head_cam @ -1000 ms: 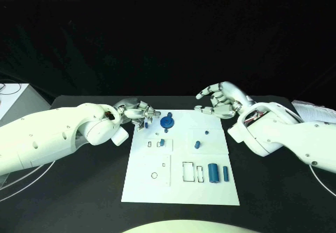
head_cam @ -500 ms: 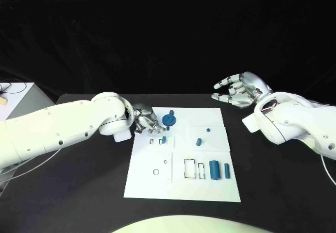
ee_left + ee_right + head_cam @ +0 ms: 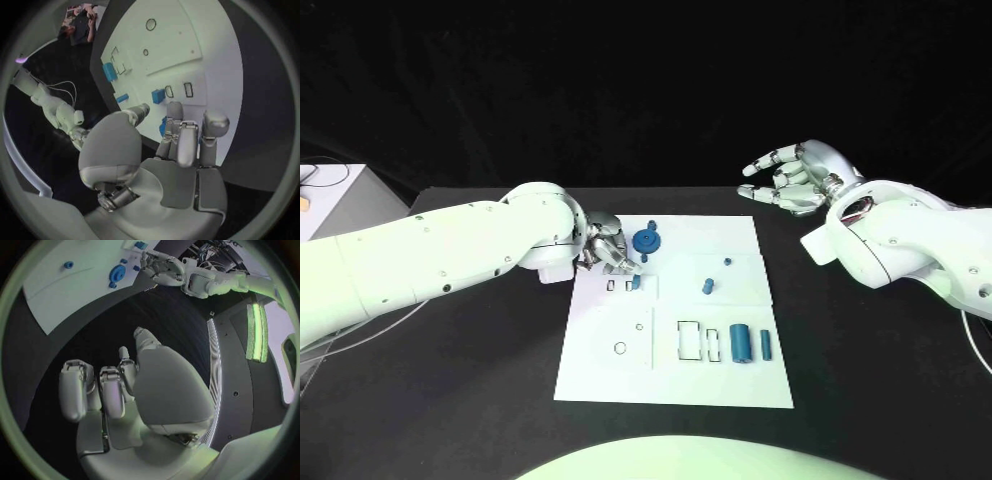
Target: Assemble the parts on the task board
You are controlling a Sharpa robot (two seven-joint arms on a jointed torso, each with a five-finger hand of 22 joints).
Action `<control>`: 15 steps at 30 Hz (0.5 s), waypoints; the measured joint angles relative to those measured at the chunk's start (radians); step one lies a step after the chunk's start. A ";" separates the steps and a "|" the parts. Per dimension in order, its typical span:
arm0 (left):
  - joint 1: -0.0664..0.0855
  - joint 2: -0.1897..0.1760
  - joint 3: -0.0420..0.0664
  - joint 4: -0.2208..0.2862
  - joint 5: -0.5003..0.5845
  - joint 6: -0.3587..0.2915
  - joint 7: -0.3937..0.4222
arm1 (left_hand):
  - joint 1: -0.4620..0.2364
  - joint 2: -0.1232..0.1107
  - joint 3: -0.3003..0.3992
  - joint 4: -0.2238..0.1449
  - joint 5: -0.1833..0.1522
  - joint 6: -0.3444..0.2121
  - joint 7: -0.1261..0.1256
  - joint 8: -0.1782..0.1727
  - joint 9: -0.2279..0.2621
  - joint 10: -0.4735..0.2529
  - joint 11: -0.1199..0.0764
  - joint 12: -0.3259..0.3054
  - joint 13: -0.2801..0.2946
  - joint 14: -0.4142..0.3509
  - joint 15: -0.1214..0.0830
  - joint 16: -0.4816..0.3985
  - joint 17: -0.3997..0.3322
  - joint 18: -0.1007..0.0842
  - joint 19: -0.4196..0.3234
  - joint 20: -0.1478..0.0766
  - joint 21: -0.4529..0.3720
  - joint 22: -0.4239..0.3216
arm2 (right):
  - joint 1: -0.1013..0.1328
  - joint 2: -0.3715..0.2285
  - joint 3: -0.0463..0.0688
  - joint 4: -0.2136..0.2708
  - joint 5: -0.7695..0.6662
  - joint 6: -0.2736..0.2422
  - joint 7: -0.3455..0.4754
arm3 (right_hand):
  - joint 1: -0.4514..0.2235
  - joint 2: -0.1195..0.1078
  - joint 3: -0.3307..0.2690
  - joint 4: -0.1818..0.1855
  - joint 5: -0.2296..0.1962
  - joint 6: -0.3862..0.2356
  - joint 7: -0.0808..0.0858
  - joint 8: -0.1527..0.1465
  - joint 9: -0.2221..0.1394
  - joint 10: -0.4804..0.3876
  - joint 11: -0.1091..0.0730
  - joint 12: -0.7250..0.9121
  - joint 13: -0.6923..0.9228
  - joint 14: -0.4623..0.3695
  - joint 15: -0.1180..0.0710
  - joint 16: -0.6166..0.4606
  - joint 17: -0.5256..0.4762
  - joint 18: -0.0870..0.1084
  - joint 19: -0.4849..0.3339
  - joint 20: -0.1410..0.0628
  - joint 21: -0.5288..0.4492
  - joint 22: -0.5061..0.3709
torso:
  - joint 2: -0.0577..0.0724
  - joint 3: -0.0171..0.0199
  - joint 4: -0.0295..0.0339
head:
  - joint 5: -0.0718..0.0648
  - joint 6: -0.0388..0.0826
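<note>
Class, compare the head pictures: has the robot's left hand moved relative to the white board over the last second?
Yes. The left hand has slid down the task board's left edge, from beside its far corner towards the small slots, nearer the robot.

The black table (image 3: 473, 400) in front of me carried the white task board (image 3: 678, 380), which lay flat at its middle with its long side running away from me. Dark tabletop showed on both sides of the board and along its near edge. A thin pale cable (image 3: 329, 345) curved across the table's surface, well apart from the board.
</note>
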 measured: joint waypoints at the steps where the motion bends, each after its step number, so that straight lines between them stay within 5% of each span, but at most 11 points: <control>1: 0.000 0.001 0.000 0.000 -0.001 0.001 0.000 | 0.000 0.000 0.000 0.000 0.000 0.000 0.000 0.000 0.000 0.000 0.000 0.000 0.000 0.000 0.000 0.000 0.000 0.000 0.000 0.000 0.000 0.001 | 0.000 0.000 0.000 0.000 0.000 0.000 0.000 | 0.000 0.000 0.000 0.000 0.000 0.000 0.000 0.000 0.000 0.000 0.000 0.000 0.000 0.000 0.000 0.000 0.000 0.000 0.000 0.000 0.000 0.000 | 0.000 -0.0001 0.0000 | 0.000 0.000; 15: 0.001 0.024 -0.009 -0.008 -0.018 0.028 -0.011 | 0.000 0.000 0.000 0.000 0.000 0.000 0.000 0.000 0.001 0.000 0.000 0.000 0.002 0.000 0.000 0.004 0.000 0.000 0.003 -0.003 0.004 0.006 | 0.000 0.005 0.000 -0.010 0.001 0.006 -0.008 | -0.004 -0.004 0.003 0.003 0.000 -0.003 0.003 0.000 -0.001 -0.011 0.000 -0.012 0.000 0.000 0.000 -0.008 0.000 0.000 0.000 0.000 -0.023 0.000 | 0.000 -0.0011 0.0014 | -0.003 -0.010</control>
